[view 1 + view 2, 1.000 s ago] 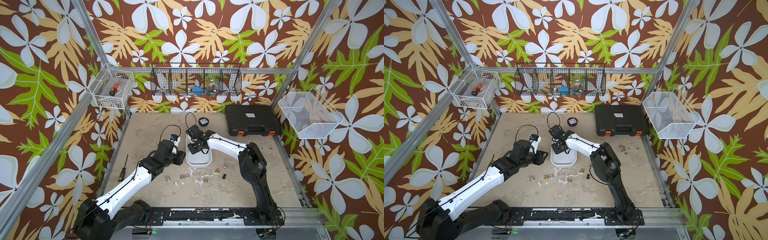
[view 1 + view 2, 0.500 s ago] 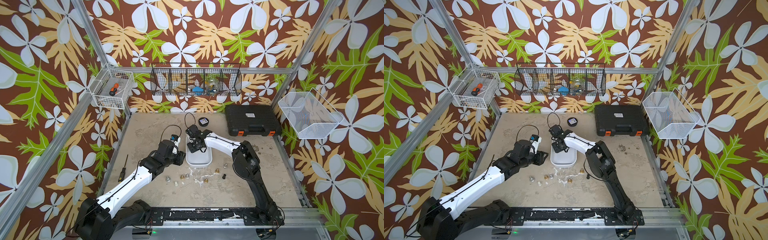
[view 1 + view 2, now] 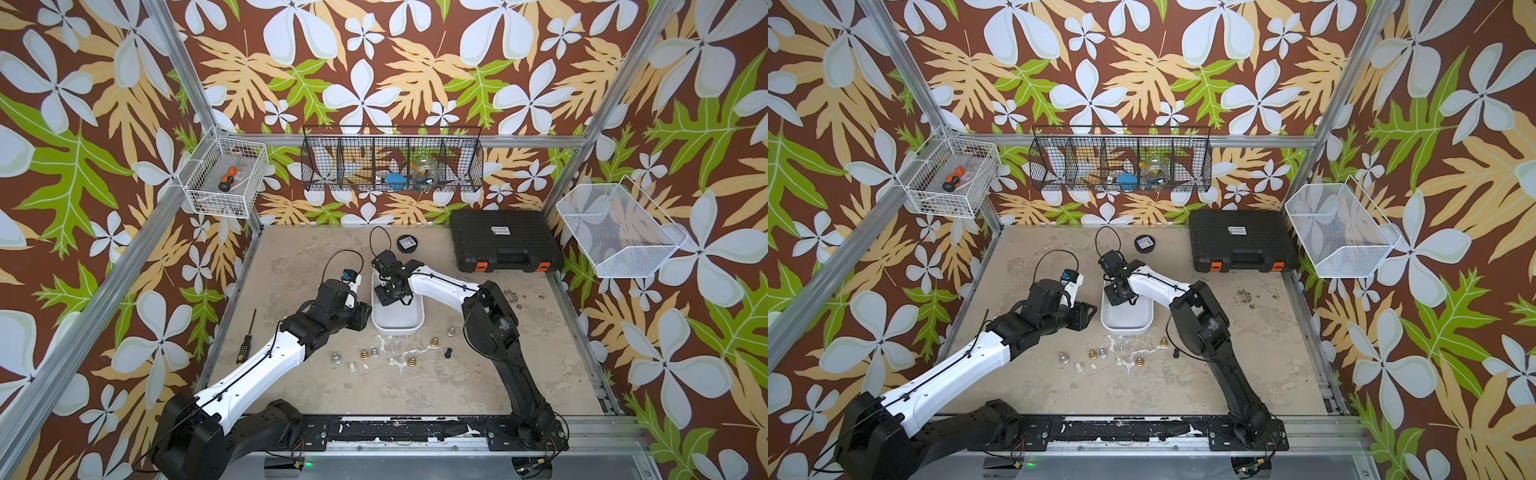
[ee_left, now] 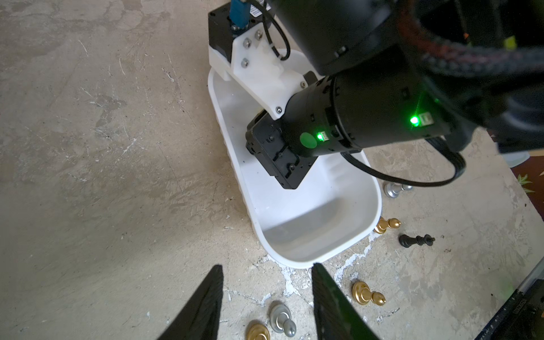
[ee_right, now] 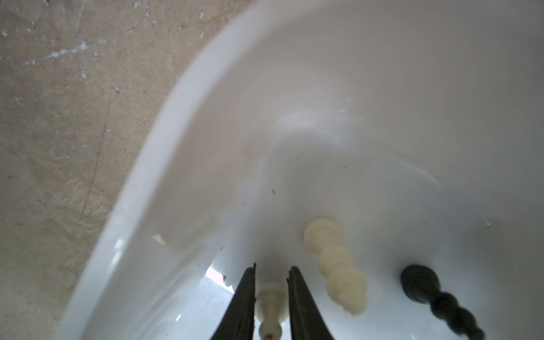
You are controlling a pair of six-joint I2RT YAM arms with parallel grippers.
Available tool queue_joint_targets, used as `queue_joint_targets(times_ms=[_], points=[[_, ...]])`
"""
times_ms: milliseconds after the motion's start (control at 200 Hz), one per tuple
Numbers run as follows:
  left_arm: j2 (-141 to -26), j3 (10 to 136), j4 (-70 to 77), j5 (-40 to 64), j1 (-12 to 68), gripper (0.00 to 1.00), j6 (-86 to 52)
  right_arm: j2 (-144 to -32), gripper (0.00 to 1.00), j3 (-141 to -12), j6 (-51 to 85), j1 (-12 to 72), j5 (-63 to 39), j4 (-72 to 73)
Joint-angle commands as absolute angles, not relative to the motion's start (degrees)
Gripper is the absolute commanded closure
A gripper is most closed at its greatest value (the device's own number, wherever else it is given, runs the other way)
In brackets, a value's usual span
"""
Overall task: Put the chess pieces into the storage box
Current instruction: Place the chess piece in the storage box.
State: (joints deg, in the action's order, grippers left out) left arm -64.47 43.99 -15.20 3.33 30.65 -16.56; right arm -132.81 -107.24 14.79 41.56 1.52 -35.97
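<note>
The white storage box point(image 3: 397, 330) point(image 3: 1125, 328) sits mid-floor. My right gripper point(image 5: 271, 268) point(image 3: 388, 297) hangs inside its far end. Its jaws are slightly parted around a cream chess piece point(image 5: 270, 297), with small gaps beside the head. Another cream piece point(image 5: 335, 265) and a black piece point(image 5: 435, 294) lie on the box floor. My left gripper point(image 4: 266, 265) point(image 3: 361, 318) is open and empty, raised beside the box's left wall. Loose pieces stand in front of the box: silver point(image 4: 281, 321), gold point(image 4: 366, 293), black point(image 4: 415, 240), and several more point(image 3: 364, 354).
A black hard case point(image 3: 505, 241) lies at the back right, with a black round puck point(image 3: 406, 242) behind the box. A screwdriver point(image 3: 247, 343) lies by the left wall. Wire baskets point(image 3: 226, 183) hang on the walls above the floor.
My right gripper has shifted a little left and lower over the box's far end, and its elbow has swung inward. The left arm has stayed put.
</note>
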Motion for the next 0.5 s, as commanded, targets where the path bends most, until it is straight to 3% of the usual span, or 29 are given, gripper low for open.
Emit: queue_joint_targets(times_ms=[0,285,495], points=[[-64.64,44.38,-15.21,3.52,30.57,0.49,-16.22,-131.89,0.73,-107.50,15.03,41.52,2.10,-36.04],[-64.78,44.38,-15.18,3.43,30.59,0.48,-16.23,-128.10,0.59,-110.28,14.85,41.56,1.66,-37.89],[-63.70,44.21,-13.95,4.87,30.56,0.47,-15.96,-115.98,0.58,-100.35,16.30,40.80,1.29,-34.01]])
